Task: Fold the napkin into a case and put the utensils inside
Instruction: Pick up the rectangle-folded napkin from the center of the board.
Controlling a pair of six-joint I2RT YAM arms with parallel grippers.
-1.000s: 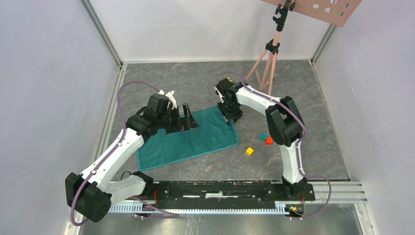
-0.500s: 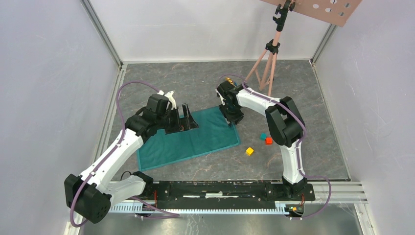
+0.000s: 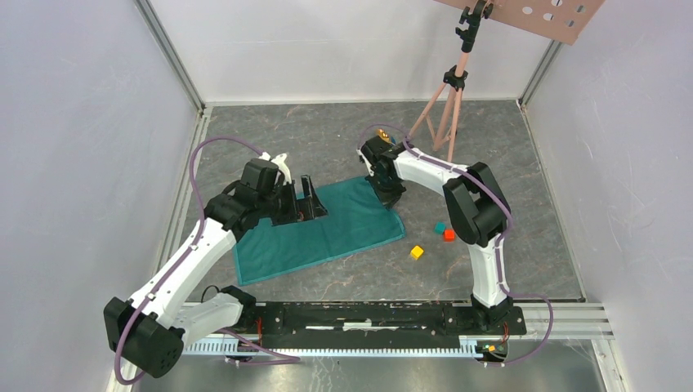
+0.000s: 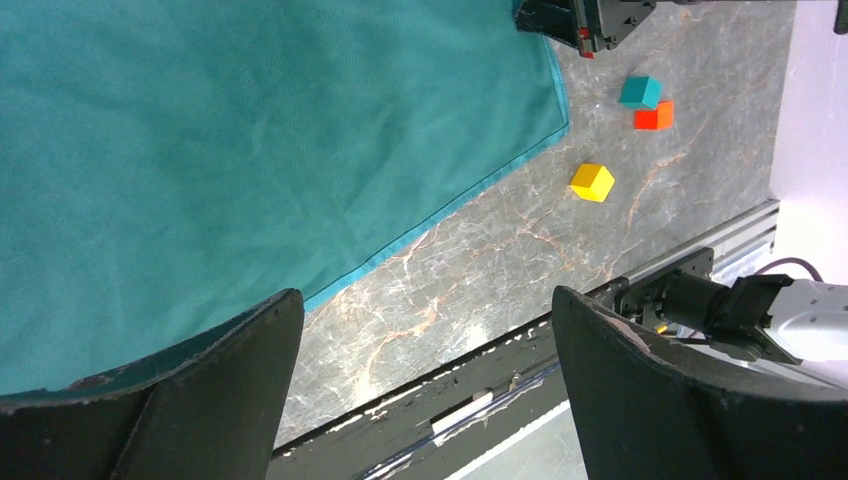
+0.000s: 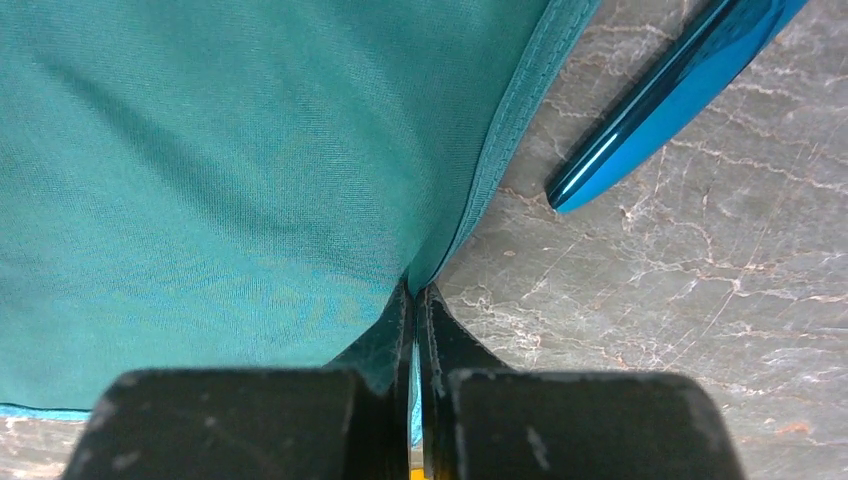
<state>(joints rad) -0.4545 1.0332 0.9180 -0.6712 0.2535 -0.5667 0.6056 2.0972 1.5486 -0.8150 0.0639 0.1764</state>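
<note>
Left arm (image 3: 192, 253): reaches from the near left base towards the middle of the grey marbled surface (image 3: 327, 147).
Left jaws: spread wide with nothing between them. The two dark fingers (image 4: 150, 410) fill the lower corners of the left wrist view. They are over the left half of the napkin (image 3: 343, 227), well above it and not touching it.
Napkin: teal-green cloth lying flat on the surface, a long rectangle slanting from near left to far right.
Napkin against left jaws: the cloth runs under the left finger. Its near hem crosses the gap between the fingers, and only bare surface lies beside the right finger.
Right jaws: pressed together, pinching the napkin's right hem. In the right wrist view the cloth draws up in a small peak into the shut fingertips (image 5: 395, 335).
Knife (image 5: 670, 90): bright blue and glossy, lying on bare surface just beside the pinched hem, to its right. It is clear of the cloth and of the right jaws.
Cubes: teal cube (image 3: 440, 227) and red cube (image 3: 449, 235) side by side, with the yellow cube (image 3: 417, 252) nearer the bases. All three sit on bare surface right of the napkin, apart from it.
Tripod (image 3: 445, 106): stands at the far right behind the right arm (image 3: 474, 204), carrying a perforated board (image 3: 531, 16).
</note>
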